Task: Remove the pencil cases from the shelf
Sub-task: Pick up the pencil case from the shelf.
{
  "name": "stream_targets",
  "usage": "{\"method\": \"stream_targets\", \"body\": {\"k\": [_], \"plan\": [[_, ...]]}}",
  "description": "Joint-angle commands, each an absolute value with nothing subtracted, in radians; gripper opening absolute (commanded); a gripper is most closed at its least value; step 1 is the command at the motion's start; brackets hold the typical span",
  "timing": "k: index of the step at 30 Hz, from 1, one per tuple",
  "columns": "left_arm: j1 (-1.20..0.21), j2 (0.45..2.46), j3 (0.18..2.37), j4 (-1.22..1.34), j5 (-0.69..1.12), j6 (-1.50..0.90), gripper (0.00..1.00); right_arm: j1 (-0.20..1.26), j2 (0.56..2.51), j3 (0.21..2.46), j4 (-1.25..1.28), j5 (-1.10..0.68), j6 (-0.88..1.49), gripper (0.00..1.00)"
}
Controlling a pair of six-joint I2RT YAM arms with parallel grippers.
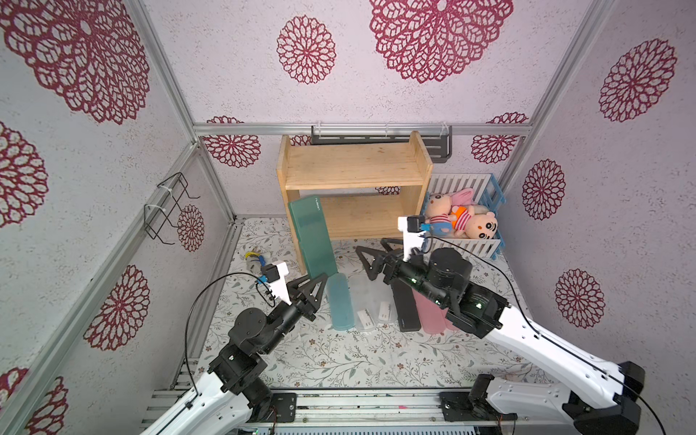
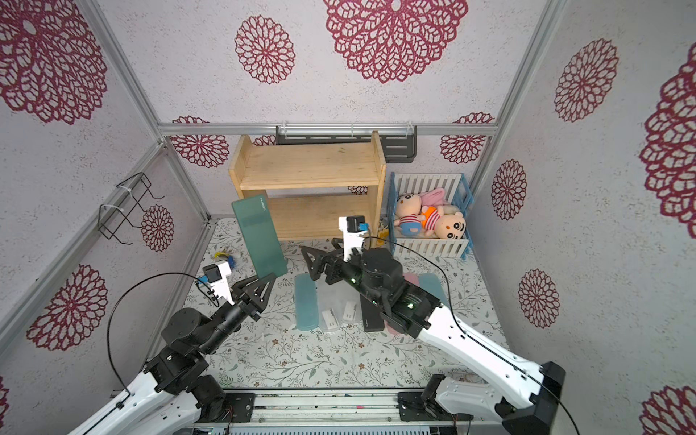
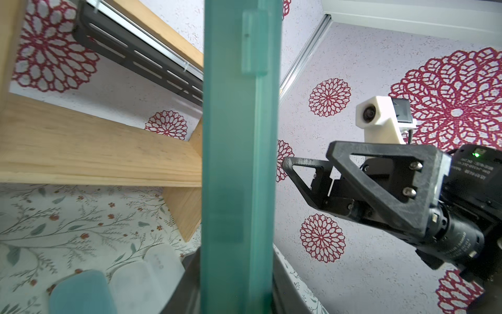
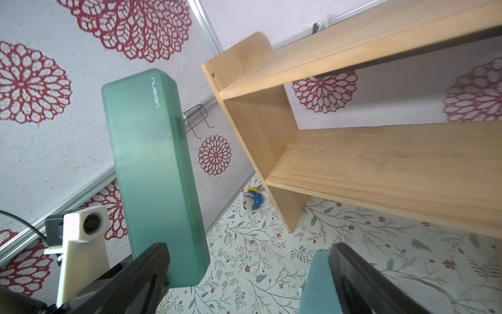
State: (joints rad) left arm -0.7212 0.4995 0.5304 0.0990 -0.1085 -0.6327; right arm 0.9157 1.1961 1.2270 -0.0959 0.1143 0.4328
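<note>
The left tool [image 1: 319,278] was clenched on the bottom end of the dark green case [image 1: 312,233], holding it nearly upright just before the shelf [image 1: 354,165]. The right tool [image 1: 370,245] hung released above the other cases [image 1: 341,301], which lay in a row on the table [image 1: 339,357].

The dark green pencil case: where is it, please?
In both top views the left gripper holds the dark green pencil case upright before the shelf's left end.
</note>
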Motion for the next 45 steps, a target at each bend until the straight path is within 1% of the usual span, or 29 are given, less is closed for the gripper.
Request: {"method": "stream_targets", "body": {"k": [1,6,14,20,25,33,35,36,39,40,41,42,43,44,45], "plan": [[-0.719,0.384,0.521,-0.066,-0.179,-0.625,0.00,0.973,1.266,1.318,-0.014,0.117,0.363,0.99],[-0.719,0.263,0.514,-0.198,-0.210,-0.641,0.00,1.027,1.380,1.404,0.023,0.102,0.343,0.99],[-0.719,0.174,0.505,-0.315,-0.226,-0.677,0.00,1.086,1.554,1.582,-0.024,-0.005,0.301,0.99],[-0.719,0.080,0.470,-0.351,-0.244,-0.699,0.00,1.107,1.672,1.706,-0.110,0.006,0.326,0.99],[-0.719,0.076,0.463,-0.363,-0.240,-0.706,0.00,1.119,1.758,1.797,-0.176,-0.006,0.351,0.99],[-0.719,0.073,0.469,-0.378,-0.241,-0.701,0.00,1.137,1.800,1.807,-0.191,-0.025,0.361,0.99],[-0.719,0.064,0.465,-0.378,-0.237,-0.702,0.00,1.137,1.806,1.807,-0.196,-0.021,0.368,0.96],[-0.719,0.062,0.465,-0.380,-0.237,-0.703,0.00,1.137,1.808,1.805,-0.198,-0.025,0.370,0.91],[-0.719,0.059,0.463,-0.388,-0.239,-0.703,0.00,1.138,1.809,1.800,-0.196,-0.018,0.388,0.58],[-0.719,0.060,0.462,-0.391,-0.244,-0.704,0.00,1.137,1.806,1.796,-0.193,-0.015,0.393,0.55],[-0.719,0.060,0.460,-0.393,-0.248,-0.706,0.00,1.137,1.803,1.792,-0.191,-0.010,0.395,0.55],[-0.719,0.058,0.459,-0.397,-0.254,-0.705,0.15,1.137,1.800,1.786,-0.190,-0.006,0.396,0.54],[-0.719,0.057,0.457,-0.401,-0.266,-0.706,0.42,1.137,1.797,1.782,-0.194,0.002,0.395,0.54],[-0.719,0.057,0.456,-0.410,-0.280,-0.707,0.60,1.137,1.797,1.780,-0.199,0.013,0.396,0.53],[-0.719,0.055,0.456,-0.426,-0.315,-0.713,1.00,1.134,1.796,1.778,-0.211,0.031,0.396,0.53]]}}
